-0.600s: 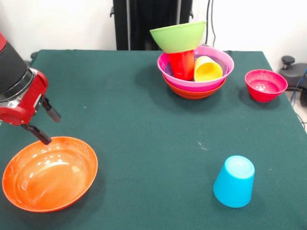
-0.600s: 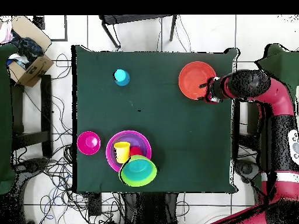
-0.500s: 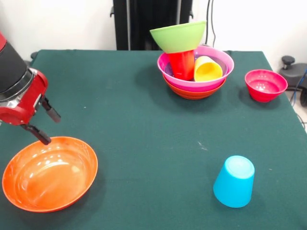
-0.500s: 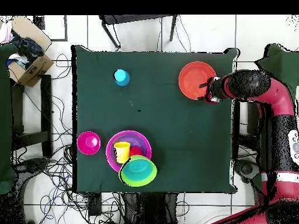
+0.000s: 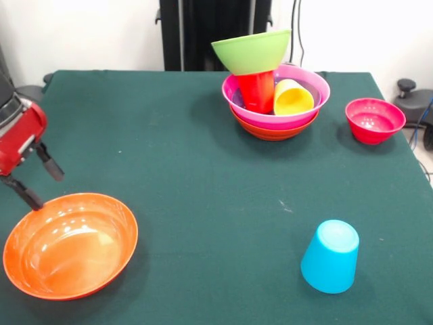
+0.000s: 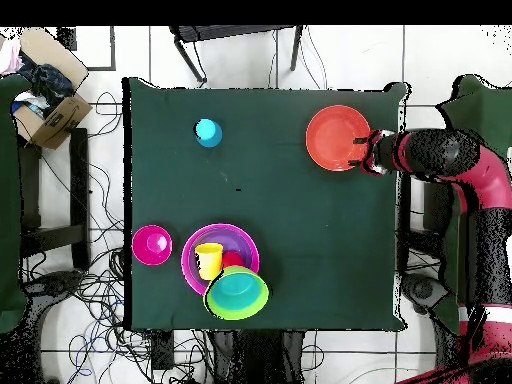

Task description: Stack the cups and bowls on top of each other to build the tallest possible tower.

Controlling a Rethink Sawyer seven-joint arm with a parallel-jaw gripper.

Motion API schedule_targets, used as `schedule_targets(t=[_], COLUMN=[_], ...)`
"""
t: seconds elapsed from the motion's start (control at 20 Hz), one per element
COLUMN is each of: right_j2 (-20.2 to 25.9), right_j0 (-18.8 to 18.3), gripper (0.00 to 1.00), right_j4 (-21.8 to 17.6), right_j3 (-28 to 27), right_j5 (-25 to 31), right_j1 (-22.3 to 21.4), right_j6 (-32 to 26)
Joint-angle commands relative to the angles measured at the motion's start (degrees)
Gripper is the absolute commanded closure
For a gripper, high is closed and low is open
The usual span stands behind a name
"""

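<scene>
I see the tower (image 5: 275,101) at the table's far side: an orange bowl lowest, the magenta bowl (image 5: 308,103) in it, the red cup (image 5: 257,91) and yellow cup (image 5: 292,98) inside, the lime bowl (image 5: 252,51) atop the red cup. The crimson bowl (image 5: 374,120) sits to its right. The blue cup (image 5: 330,256) stands upside down near right. My gripper (image 5: 32,181), fingers spread, hangs at the far left rim of the loose orange bowl (image 5: 70,245).

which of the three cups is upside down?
The light blue cup, standing alone on the table with its closed base up. The red cup stands upright and the yellow cup leans, mouth showing, both inside the magenta bowl.
</scene>
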Motion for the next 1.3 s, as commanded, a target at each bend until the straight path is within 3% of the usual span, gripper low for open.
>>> schedule_targets(t=[0.05, 0.7, 1.3], right_j2=[-1.1, 1.8, 3.3], right_j0=[1.2, -0.3, -1.6], gripper=[0.0, 0.0, 0.0], right_j4=[-0.4, -0.3, -0.4], right_j3=[2.8, 4.3, 6.4], right_j5=[-2.9, -3.0, -4.3], right_j1=[-1.3, 0.1, 0.8], right_j6=[-10.9, -20.2, -24.0])
